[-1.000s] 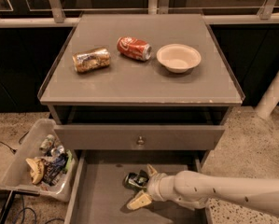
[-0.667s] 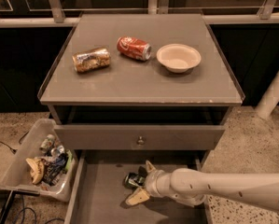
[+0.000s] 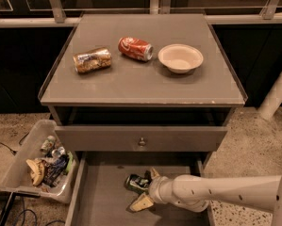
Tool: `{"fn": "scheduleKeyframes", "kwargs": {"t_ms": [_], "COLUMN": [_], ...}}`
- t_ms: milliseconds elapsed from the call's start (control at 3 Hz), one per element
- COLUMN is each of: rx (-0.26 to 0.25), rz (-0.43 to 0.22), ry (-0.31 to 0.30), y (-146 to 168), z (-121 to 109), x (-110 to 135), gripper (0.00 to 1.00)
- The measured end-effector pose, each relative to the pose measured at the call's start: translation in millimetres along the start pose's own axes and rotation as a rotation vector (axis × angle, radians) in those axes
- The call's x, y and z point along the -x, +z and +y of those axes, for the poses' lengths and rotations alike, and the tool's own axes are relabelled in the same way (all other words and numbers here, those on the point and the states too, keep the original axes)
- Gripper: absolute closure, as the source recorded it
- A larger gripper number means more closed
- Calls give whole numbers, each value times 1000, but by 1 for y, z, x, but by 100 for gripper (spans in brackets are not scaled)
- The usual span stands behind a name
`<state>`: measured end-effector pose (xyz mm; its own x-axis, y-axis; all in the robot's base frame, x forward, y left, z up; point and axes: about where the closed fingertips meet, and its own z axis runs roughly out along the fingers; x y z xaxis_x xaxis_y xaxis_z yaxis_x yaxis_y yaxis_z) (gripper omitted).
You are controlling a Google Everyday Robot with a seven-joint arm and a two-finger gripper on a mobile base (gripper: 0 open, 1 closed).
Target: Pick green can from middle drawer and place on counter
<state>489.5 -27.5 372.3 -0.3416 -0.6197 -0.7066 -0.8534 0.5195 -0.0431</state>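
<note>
Since a second ago the arm has lowered a little into the open drawer (image 3: 98, 199), bringing the gripper (image 3: 144, 189) closer around the green can (image 3: 136, 182), which has not shifted. That can lies on its side on the bare drawer floor, near the back, just below the closed drawer front (image 3: 107, 138) with its small knob. Reaching in from the right, the gripper has its two pale fingers spread apart, one behind the can and one in front, so the can sits between them; they do not look pressed against it, and nothing is lifted. Above, the counter (image 3: 131, 86) holds a gold can (image 3: 92, 60) and a red can (image 3: 136, 49), both on their sides, and a pale bowl (image 3: 180, 58) to the right of them, with open grey surface toward the front edge. A clear bin (image 3: 18, 166) of scraps stands on the floor to the left. As a thin metal drink can it is probably light, smooth and easy to dent, and lying down it can roll away from a nudge. The safest hold seems to be across the middle of its round body, between the silver ends, with a firm but gentle squeeze
</note>
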Motion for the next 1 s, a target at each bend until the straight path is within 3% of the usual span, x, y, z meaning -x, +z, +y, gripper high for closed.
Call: {"fn": "scheduleKeyframes", "kwargs": {"t_ms": [333,1000], "rx": [0,0], "rz": [0,0], "ry": [0,0], "y": [0,0], "z": [0,0], "x": [0,0], "gripper": [22,68]}}
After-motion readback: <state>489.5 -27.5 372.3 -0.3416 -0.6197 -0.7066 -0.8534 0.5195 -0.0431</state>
